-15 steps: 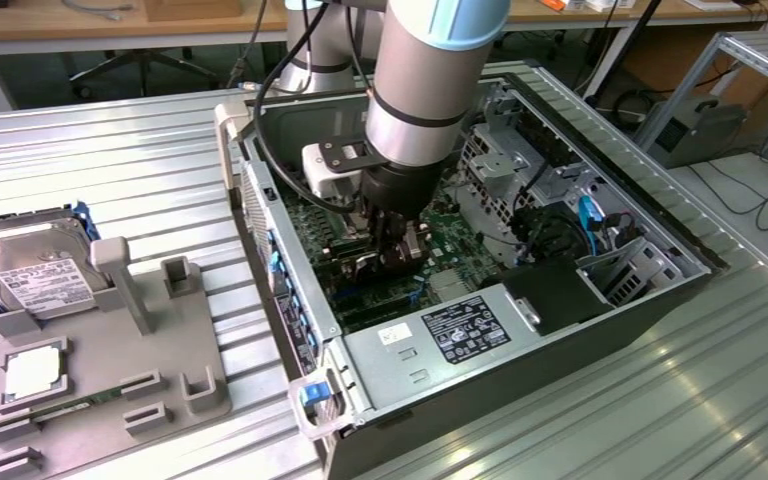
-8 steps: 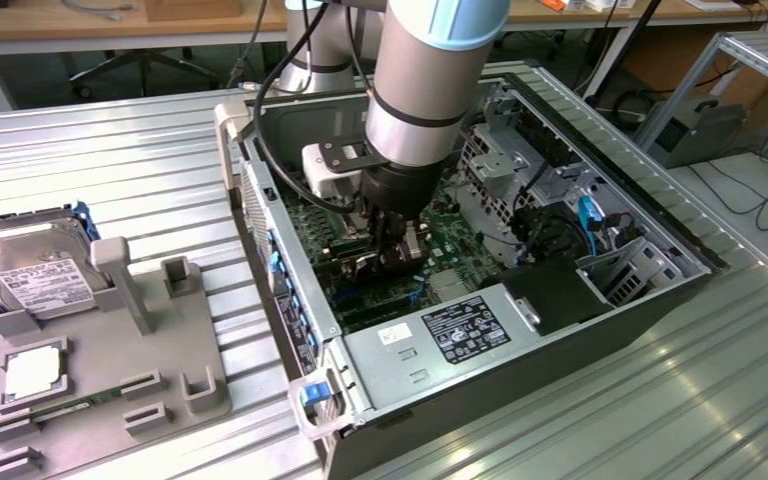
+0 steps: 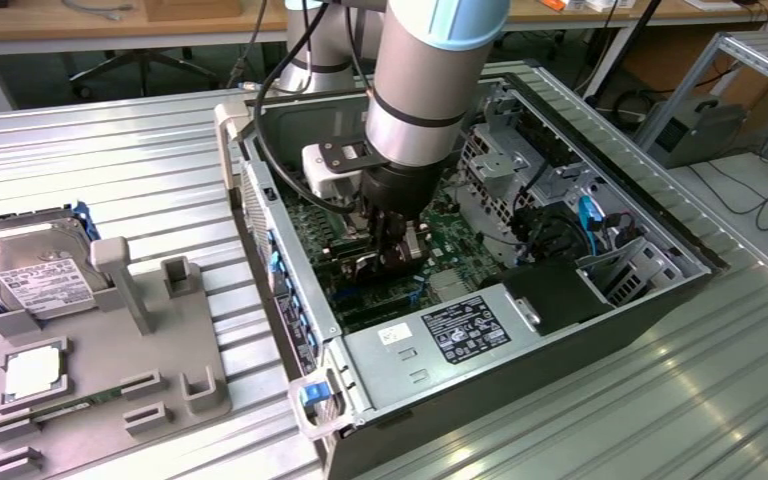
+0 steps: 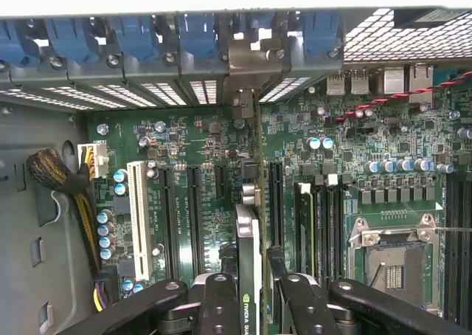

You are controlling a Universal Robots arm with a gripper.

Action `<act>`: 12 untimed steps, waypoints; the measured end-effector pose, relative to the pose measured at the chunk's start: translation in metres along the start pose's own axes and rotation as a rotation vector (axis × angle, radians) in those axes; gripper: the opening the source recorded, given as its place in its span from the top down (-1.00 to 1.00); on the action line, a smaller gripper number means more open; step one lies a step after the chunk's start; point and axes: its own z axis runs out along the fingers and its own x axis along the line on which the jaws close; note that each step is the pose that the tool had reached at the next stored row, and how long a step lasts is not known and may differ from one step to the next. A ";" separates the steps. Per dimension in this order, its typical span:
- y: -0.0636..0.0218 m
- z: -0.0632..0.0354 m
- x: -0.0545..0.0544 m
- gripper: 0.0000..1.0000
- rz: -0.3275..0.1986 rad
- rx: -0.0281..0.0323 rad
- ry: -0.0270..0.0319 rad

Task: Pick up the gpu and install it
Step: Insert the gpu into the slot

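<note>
On the exterior view's left, a hard drive (image 3: 31, 265) rests in a grey holder (image 3: 104, 370) on the worktop (image 3: 117, 150). Right of it, inside the open computer case (image 3: 598, 300), the gripper (image 4: 248, 294) clamps the gpu (image 4: 248, 261) edge-on above the motherboard (image 4: 199, 150). The card looks light, stiff and fragile, best held by its edges.

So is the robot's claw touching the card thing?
Touching. In the wrist view the end effector has its fingers pressed against both sides of the gpu, seen edge-on above the motherboard.
</note>
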 end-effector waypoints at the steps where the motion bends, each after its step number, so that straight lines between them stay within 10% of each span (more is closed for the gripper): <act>1: 0.0000 0.0001 0.000 0.47 -0.001 0.0000 0.0003; 12: 0.0000 0.0010 0.000 0.47 -0.009 0.0001 0.0023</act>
